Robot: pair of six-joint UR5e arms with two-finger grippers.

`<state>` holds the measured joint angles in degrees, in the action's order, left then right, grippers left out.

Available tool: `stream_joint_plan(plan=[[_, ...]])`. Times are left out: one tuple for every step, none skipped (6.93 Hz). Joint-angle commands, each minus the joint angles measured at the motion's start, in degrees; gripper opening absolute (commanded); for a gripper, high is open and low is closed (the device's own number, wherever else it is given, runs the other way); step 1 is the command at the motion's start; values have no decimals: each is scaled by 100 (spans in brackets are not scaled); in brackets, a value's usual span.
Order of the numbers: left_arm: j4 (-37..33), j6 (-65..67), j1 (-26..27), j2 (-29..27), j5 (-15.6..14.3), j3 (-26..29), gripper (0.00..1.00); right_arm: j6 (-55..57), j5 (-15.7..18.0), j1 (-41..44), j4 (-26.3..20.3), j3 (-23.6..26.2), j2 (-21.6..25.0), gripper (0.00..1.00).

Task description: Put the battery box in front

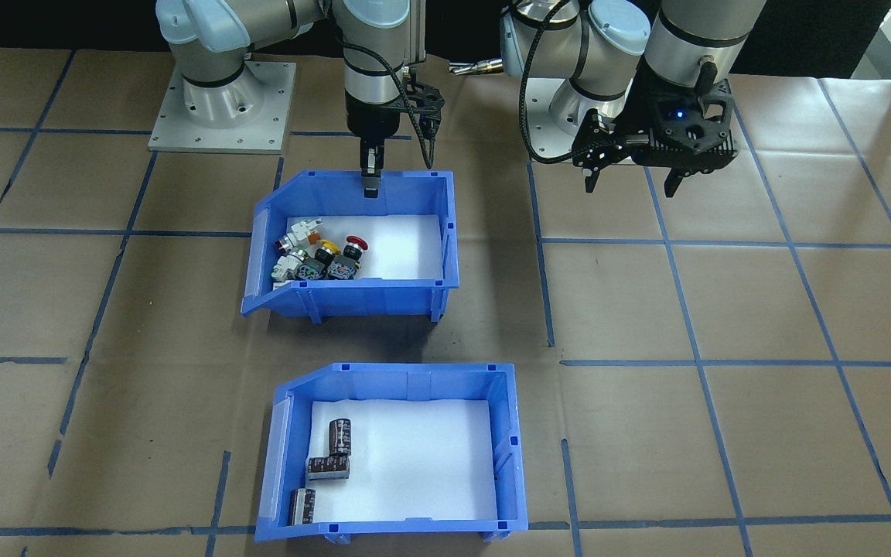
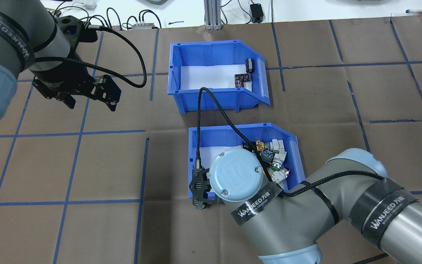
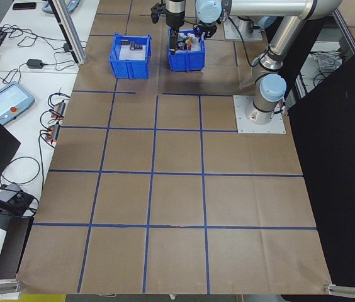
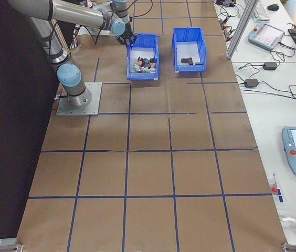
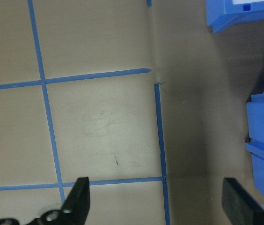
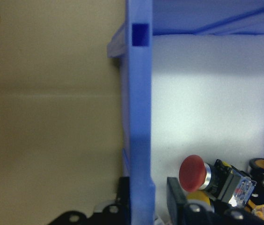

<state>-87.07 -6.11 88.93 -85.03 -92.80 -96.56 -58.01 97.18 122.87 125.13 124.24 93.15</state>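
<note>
Battery box: blue bin (image 1: 407, 456) with dark cylinders (image 1: 328, 467) on its white floor, sitting on the counter (image 1: 724, 433) at the operators' side, well apart from both arms; no pincer touches it.
Switch bin: second blue bin (image 1: 368, 247) with coloured push-buttons (image 1: 322, 259), nearer the robot's base.
Right pincer: (image 1: 369, 179) straddles this bin's rear wall, one finger inside and one outside per my wrist view; the wall sits between them, contact I cannot confirm, so grasped or not I cannot tell.
Left pincer: (image 1: 631, 182) released, fingers spread, hovering over bare counter beside the bins.
Step in hand: I judge the right arm is working the switch bin, not the battery box.
Next move: I need the right pincer open, then moved clear of that wall.
</note>
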Motion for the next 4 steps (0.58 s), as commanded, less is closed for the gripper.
stream_joint_plan(plan=[[15,4,-25,-40,16,-3,100,-8,308,-26,-250,-109,72,100],[15,4,-25,-40,16,-3,100,-9,310,-131,-618,-345,203,100],[111,-4,-25,-75,-1,-3,100,-9,284,-236,-1196,-678,352,100],[155,22,-34,-76,-2,-3,100,-9,249,-533,-1567,-908,406,100]])
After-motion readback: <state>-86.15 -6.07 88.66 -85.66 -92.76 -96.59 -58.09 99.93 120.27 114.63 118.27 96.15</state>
